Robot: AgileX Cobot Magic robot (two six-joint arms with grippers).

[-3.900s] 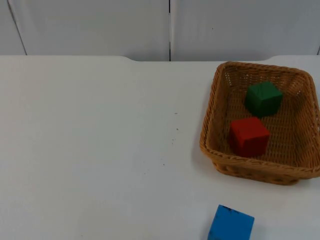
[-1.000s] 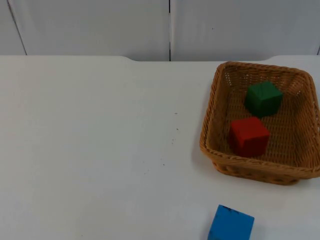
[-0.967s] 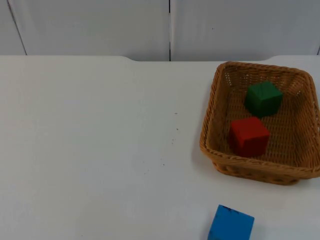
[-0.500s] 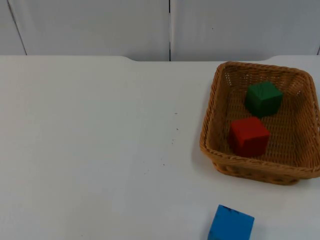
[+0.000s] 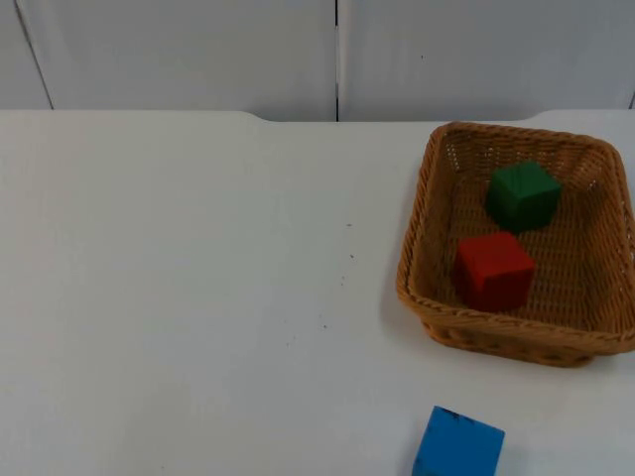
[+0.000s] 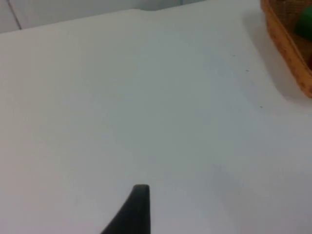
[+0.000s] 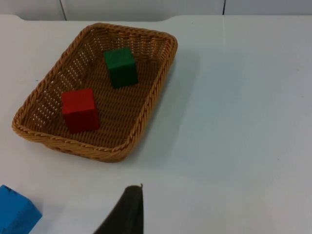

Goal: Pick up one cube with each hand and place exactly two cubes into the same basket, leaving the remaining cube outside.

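Observation:
A woven brown basket point(image 5: 516, 339) stands at the table's right side. Inside it a green cube point(image 5: 522, 195) lies toward the back and a red cube point(image 5: 493, 270) toward the front, a little apart. A blue cube point(image 5: 458, 446) rests on the table outside, just in front of the basket. The right wrist view takes in the basket point(image 7: 148, 114), green cube point(image 7: 121, 67), red cube point(image 7: 79, 109) and blue cube point(image 7: 14, 215), with my right gripper point(image 7: 132, 197) held back from them, holding nothing. My left gripper point(image 6: 140, 195) waits over bare table, well left of the basket's rim point(image 6: 287, 46).
The white table top point(image 5: 198, 297) stretches wide and bare to the left of the basket. A grey partition wall point(image 5: 337, 55) closes off the back edge.

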